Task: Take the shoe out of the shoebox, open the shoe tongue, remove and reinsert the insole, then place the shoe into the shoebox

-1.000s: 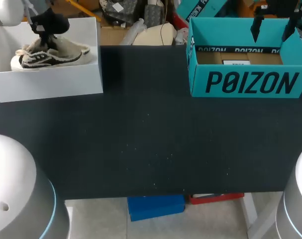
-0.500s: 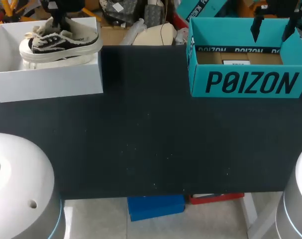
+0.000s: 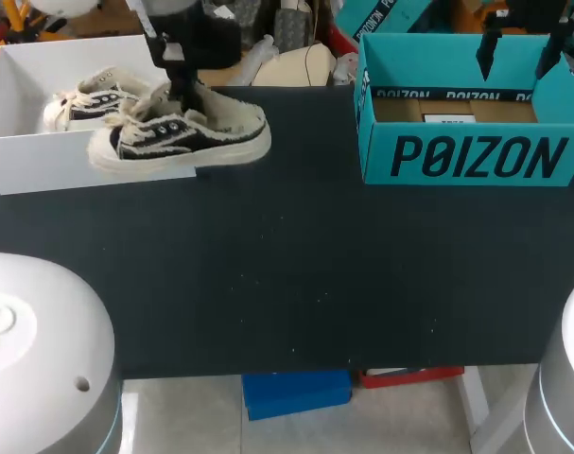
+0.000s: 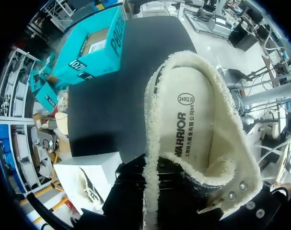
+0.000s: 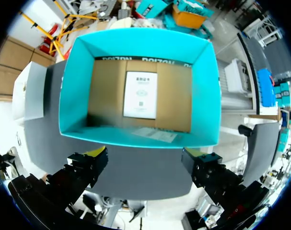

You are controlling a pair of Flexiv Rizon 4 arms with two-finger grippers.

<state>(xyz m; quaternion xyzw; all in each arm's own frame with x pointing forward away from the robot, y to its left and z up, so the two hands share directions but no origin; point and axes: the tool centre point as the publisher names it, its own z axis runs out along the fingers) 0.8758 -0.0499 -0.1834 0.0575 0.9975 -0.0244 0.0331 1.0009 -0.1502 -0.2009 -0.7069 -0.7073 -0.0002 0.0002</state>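
Out of the white shoebox (image 3: 41, 163) swings the shoe (image 3: 187, 142), left jaws clamped on it (right jaws agape), so a tabletop (image 3: 287, 265) set-down should come next.

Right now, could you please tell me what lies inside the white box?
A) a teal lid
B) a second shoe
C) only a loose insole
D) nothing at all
B: a second shoe lies in the white box, while the left gripper holds the held shoe just outside it.
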